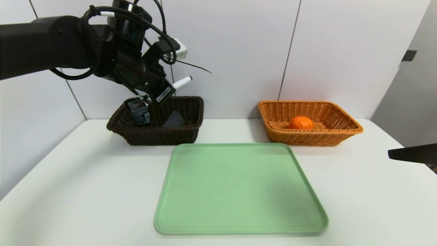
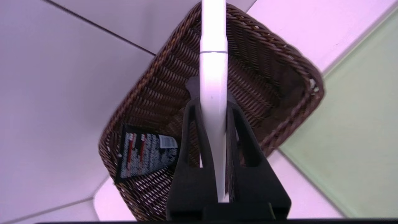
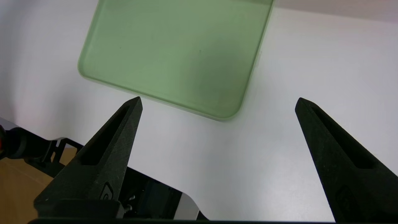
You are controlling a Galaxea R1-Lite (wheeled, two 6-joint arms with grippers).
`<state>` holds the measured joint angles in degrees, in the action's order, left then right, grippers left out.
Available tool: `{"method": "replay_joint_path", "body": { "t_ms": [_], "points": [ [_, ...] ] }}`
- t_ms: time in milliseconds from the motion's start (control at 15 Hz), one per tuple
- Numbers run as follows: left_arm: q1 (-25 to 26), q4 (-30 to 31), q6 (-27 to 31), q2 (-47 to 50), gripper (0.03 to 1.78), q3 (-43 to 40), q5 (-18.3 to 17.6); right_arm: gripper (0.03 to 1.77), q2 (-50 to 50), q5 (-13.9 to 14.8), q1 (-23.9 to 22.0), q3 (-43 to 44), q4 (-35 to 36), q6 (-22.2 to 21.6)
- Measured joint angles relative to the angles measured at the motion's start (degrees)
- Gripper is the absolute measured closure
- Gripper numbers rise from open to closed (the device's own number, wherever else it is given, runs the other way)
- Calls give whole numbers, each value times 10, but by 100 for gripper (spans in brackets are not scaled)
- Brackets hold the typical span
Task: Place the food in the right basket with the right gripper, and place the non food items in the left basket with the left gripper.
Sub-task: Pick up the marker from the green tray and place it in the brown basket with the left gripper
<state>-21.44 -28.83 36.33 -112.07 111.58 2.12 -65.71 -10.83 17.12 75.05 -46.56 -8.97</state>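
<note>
The white pen (image 2: 213,77) is clamped between the jaws of the left gripper (image 1: 163,91), held above the dark brown left basket (image 1: 119,119) in the upper left of the head view, where the black flat packet and grey cloth (image 1: 174,119) already lie. I'd worry the long pen could bridge the rim or roll out if released too high. The orange (image 1: 300,122) sits in the tan right basket (image 1: 344,119); the green tray (image 1: 239,188) lies centre. The right gripper (image 3: 217,102) hangs parked at the right edge, jaws wide apart.
</note>
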Motion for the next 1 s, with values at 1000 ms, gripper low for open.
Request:
{"method": "replay_joint_path", "body": {
  "t_ms": [1000],
  "points": [
    [36,48,64,-124,133,0,-10,10,-3,2,-1,-11,24,-1]
  ]
}}
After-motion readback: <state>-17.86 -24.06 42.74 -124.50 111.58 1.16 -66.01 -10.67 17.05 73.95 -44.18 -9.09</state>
